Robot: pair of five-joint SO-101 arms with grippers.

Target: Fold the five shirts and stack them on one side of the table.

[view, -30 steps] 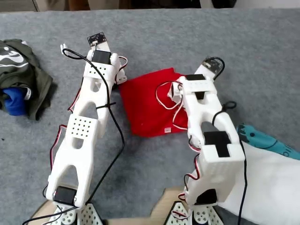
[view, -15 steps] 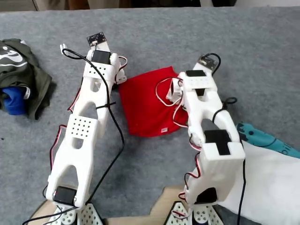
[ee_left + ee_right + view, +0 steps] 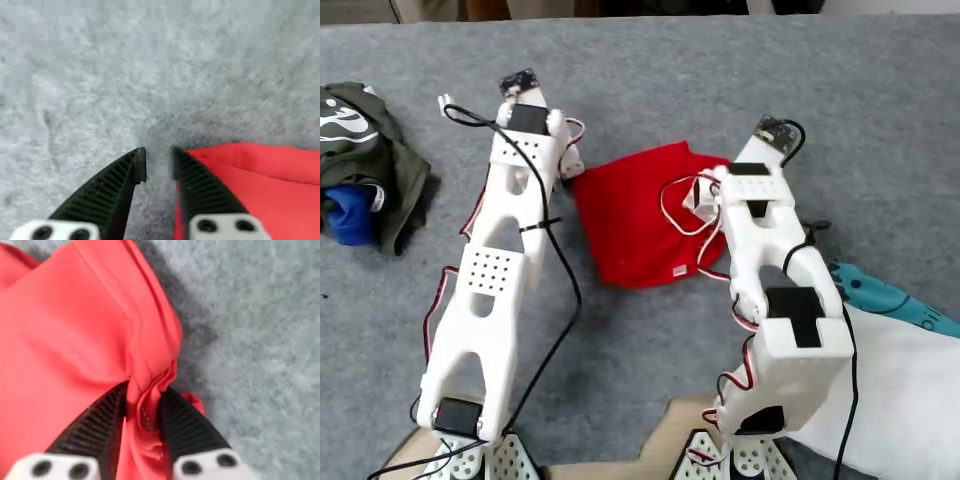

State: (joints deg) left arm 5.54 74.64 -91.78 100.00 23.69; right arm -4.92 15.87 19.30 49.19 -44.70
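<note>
Red shirt: lies partly folded near the middle of the grey table in the high view, between the two arms. Its 3 o'clock edge is bunched up.

Right gripper: closed tight on a gathered ridge of the red shirt's hem, with cloth puckered between the ribbed black fingers. The right arm reaches in from 5 o'clock.

Left gripper: jaws a narrow gap apart with only grey table cloth between them. One finger sits against the shirt's 9 o'clock edge; the other is on bare table. The left arm reaches in from 7 o'clock.

Other garments: a dark green shirt with a blue shirt tucked at its lower edge, heaped at 9 o'clock. A white shirt lies at 4 o'clock with a teal shirt on its far edge. Both are well apart from the red shirt.
</note>
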